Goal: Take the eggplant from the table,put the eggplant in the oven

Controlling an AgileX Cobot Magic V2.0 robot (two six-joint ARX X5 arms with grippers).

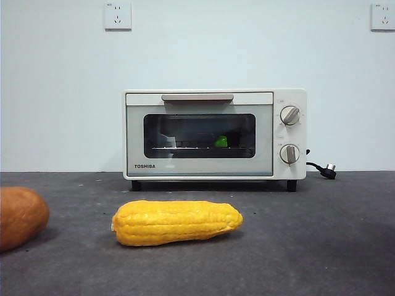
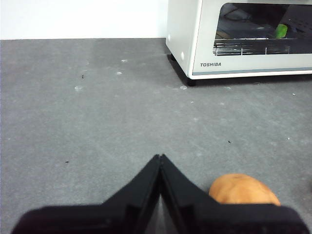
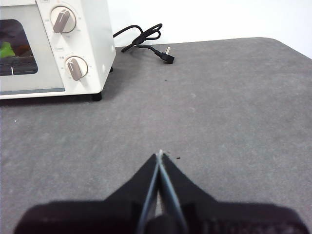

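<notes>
The oven (image 1: 203,168) stands at the back of the table (image 1: 327,246) with its glass door closed. Behind the glass, the green stem cap of the eggplant (image 1: 221,141) rests on the wire rack; its dark body is hard to make out. The cap also shows in the left wrist view as the eggplant (image 2: 281,31) and at the edge of the right wrist view as the eggplant (image 3: 7,49). My left gripper (image 2: 160,157) is shut and holds nothing, low over bare table left of the oven (image 2: 185,29). My right gripper (image 3: 160,153) is shut and holds nothing, right of the oven (image 3: 92,29).
A yellow corn cob (image 1: 177,222) lies in front of the oven. A rounded orange-brown vegetable (image 1: 18,216) sits at the left edge, close beside the left gripper as the vegetable (image 2: 241,189). The oven's black cable and plug (image 3: 146,39) lie by the wall.
</notes>
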